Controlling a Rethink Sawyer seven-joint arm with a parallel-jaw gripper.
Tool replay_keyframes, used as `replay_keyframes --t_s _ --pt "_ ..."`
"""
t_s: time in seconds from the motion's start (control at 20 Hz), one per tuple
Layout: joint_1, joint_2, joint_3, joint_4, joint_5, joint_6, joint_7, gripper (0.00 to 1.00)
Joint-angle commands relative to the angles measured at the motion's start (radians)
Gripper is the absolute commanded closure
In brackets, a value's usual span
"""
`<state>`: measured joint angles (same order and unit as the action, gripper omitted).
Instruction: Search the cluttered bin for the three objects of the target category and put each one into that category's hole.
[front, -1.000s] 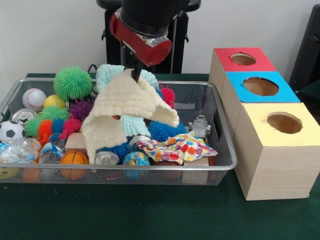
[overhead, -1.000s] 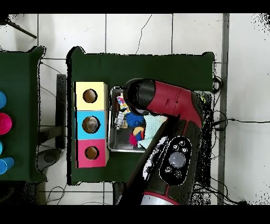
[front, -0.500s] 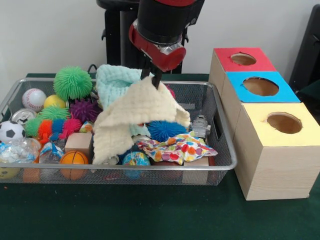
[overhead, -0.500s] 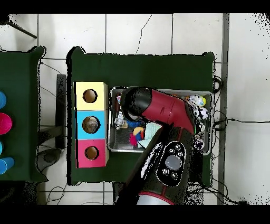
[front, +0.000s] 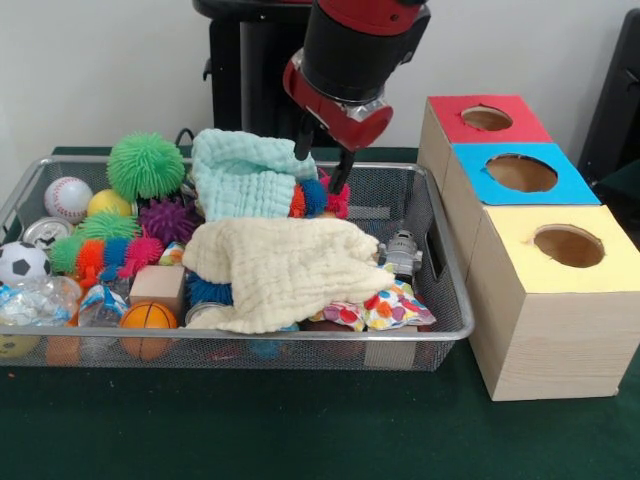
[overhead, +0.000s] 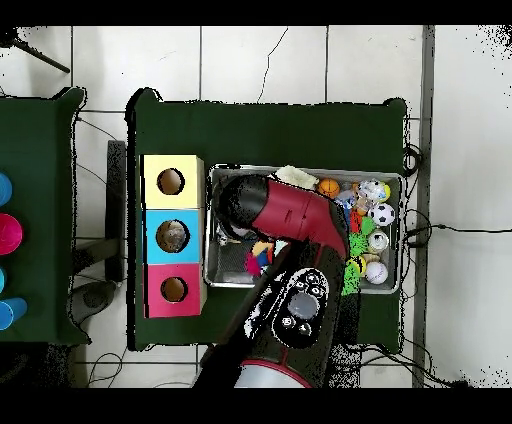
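Cream cloth (front: 285, 268) below empty hand (front: 324, 167)

White wall (front: 100, 70) behind; pale tiled floor (overhead: 300, 60); green-covered table (front: 300, 430).

- My arm (front: 352, 55): glossy red shell over black cylindrical joints, silver ring at the wrist.
- Two thin dark fingers (front: 303, 142) below.
- From overhead, a black panel (overhead: 298, 305) with round buttons.
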<state>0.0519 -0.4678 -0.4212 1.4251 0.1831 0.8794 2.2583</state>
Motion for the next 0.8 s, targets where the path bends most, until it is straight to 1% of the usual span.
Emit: replay_keyframes --t_s 0.05,0.1,0.15,0.2,0.25,0.3,0.35,0.45,0.55,0.6,0.65,0.8 --pt "-0.015 0.031 0.065 -0.002 0.027 -0.004 0.177 0.00" --pt "-0.025 0.030 0.073 -0.014 0.032 -0.002 0.164 0.00" --pt "-0.053 0.031 0.093 -0.039 0.032 -0.013 0.121 0.00" --pt "-0.066 0.034 0.097 -0.059 0.025 -0.002 0.099 0.00" --pt "-0.084 0.042 0.092 -0.104 0.004 0.030 0.060 0.00" --pt "-0.095 0.046 0.092 -0.124 -0.008 0.042 0.038 0.00" --pt "-0.111 0.055 0.086 -0.159 -0.038 0.050 -0.006 0.00" --pt "-0.132 0.077 0.069 -0.200 -0.088 0.035 -0.061 0.00" --pt "-0.146 0.099 0.055 -0.239 -0.157 -0.013 -0.131 0.00" --pt "-0.153 0.104 0.057 -0.250 -0.182 -0.031 -0.147 0.00" --pt "-0.160 0.109 0.062 -0.249 -0.215 -0.081 -0.173 0.00" --pt "-0.189 0.110 0.098 -0.247 -0.277 -0.147 -0.208 0.00"
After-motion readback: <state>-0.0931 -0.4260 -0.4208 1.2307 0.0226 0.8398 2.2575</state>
